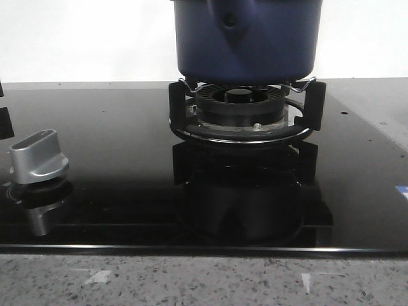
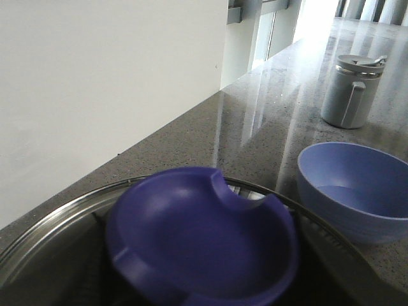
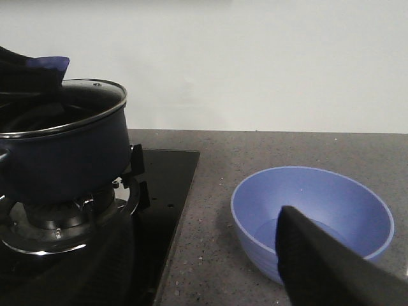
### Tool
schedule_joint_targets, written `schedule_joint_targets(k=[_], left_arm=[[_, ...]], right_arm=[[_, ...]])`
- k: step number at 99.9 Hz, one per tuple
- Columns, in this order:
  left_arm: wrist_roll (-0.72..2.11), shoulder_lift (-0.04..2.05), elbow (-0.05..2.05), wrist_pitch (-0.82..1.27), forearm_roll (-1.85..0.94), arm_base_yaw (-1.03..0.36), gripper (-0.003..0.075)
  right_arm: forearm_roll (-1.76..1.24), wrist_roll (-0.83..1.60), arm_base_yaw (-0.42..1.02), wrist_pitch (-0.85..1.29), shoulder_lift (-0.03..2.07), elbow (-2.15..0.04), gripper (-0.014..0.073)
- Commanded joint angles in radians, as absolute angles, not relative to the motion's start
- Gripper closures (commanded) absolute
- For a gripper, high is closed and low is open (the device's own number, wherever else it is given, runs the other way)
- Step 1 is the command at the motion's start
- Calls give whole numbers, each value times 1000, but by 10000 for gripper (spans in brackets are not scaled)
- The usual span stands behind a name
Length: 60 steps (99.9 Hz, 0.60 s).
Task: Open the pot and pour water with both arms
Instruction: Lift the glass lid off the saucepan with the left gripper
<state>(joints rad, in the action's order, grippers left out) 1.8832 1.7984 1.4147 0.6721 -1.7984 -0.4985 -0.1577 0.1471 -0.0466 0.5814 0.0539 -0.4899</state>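
The dark blue pot (image 1: 247,39) stands on the gas burner (image 1: 241,109); its top is cut off in the front view. In the right wrist view the pot (image 3: 64,156) carries a glass lid (image 3: 95,89) with a steel rim. My left gripper (image 3: 29,70) sits on top of the lid, around its blue knob (image 2: 201,239). That knob looms large in the left wrist view, with dark fingers (image 2: 322,245) close against its sides. My right gripper (image 3: 210,274) hovers open beside a light blue bowl (image 3: 312,213); two black fingers show.
The black glass hob (image 1: 115,191) has a silver control knob (image 1: 38,156) at its left. The light blue bowl (image 2: 357,191) stands on the speckled counter (image 3: 210,191) right of the hob. Beyond it is a grey lidded cup (image 2: 354,89). A white wall runs behind.
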Motion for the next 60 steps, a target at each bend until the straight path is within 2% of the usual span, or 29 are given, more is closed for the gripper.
schedule_joint_targets(k=[1,30,60], left_arm=[[1878,1736,1457,738,-1873,-506,522],[1791,1627,1478,745,-1856,-447,521],[1610,1433,1389,745,-1630,-334,520]], right_arm=[[-152,153,-52,507,79,-523,158],[-152,153,-52,507,79,-523,158],[-166,153,-52,507,79,-523,158]])
